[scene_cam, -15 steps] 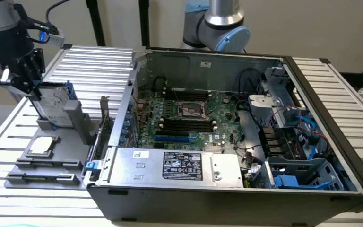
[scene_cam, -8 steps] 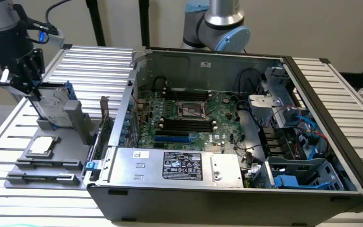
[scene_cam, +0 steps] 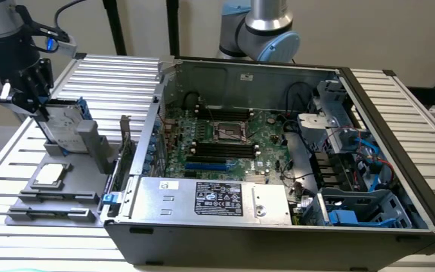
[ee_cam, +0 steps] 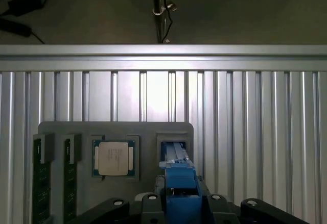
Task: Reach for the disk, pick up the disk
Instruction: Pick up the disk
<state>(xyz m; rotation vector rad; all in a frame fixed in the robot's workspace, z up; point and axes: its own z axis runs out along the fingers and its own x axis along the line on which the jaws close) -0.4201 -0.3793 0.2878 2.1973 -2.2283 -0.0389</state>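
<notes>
Claw (scene_cam: 42, 109) at top of upright disk (scene_cam: 65, 126) in grey holder (scene_cam: 74, 187).

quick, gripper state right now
Gripper: cannot be told whether open or closed; it is at the top edge of the disk, which stands in the grey holder.

Silver-grey arm (scene_cam: 267, 17), black pincer (scene_cam: 43, 110)
</notes>
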